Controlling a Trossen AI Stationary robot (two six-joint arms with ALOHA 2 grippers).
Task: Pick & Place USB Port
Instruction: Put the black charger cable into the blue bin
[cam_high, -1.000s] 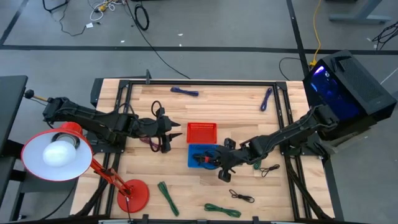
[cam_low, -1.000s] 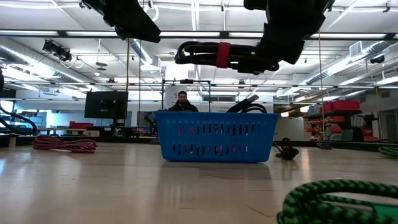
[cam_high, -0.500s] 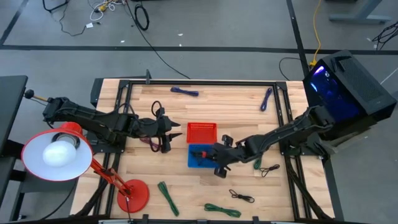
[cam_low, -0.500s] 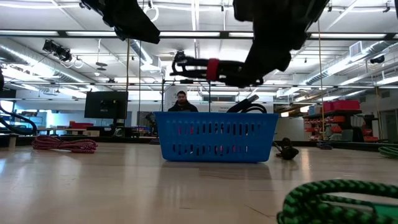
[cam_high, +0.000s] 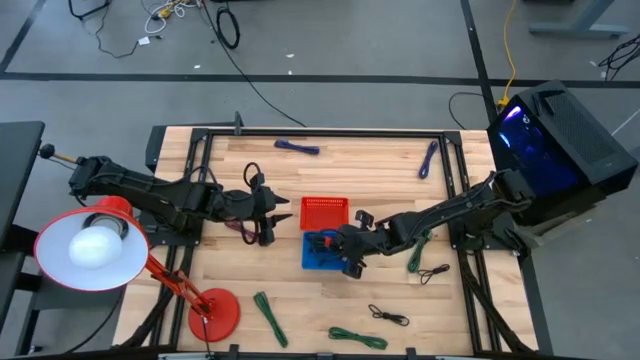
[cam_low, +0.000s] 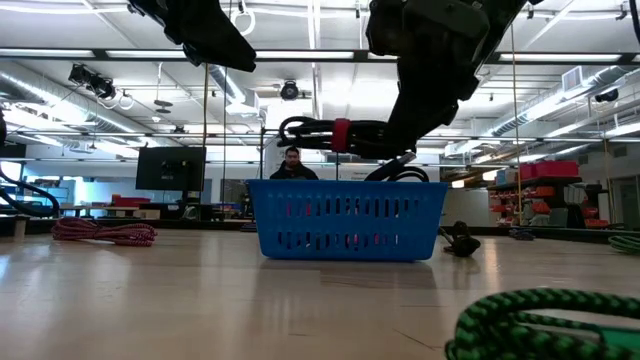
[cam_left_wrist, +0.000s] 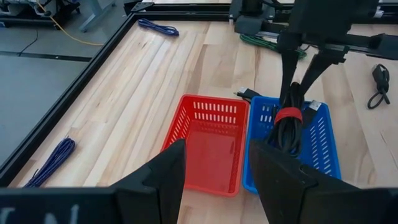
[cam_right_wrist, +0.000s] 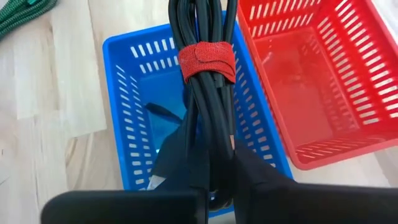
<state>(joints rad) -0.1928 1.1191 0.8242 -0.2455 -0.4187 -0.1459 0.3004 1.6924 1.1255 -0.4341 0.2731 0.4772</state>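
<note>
A black coiled cable bundle (cam_right_wrist: 205, 106) with a red strap (cam_right_wrist: 206, 61) hangs level just above the blue basket (cam_high: 311, 263), which stands on the table beside the red basket (cam_high: 324, 213). My right gripper (cam_right_wrist: 214, 177) is shut on the bundle; the low view shows the bundle (cam_low: 325, 135) above the blue basket's rim (cam_low: 345, 184). Something dark lies inside the blue basket (cam_right_wrist: 134, 112). My left gripper (cam_high: 283, 217) waits open, raised, at the red basket's left side (cam_left_wrist: 208, 146). My right gripper pinches the cable bundle between its two fingers (cam_right_wrist: 261, 177) at the bundle's end nearest the wrist (cam_right_wrist: 214, 146). It comes slanting down from the table's right. The bundle runs on ahead of the fingers, lifted clear and roughly level over the blue basket.
A red desk lamp (cam_high: 212, 312) stands at the near left. Loose cables lie around: maroon (cam_high: 243, 228), green (cam_high: 270, 318) (cam_high: 358, 338) (cam_high: 415, 260), black (cam_high: 388, 316) (cam_high: 432, 272), purple (cam_high: 297, 147) (cam_high: 429, 158). A person shows far behind the table (cam_low: 291, 164).
My right gripper has moved toward the table's left and down, still shut on the cable bundle. The bundle has come down over the blue basket, close to its rim.
</note>
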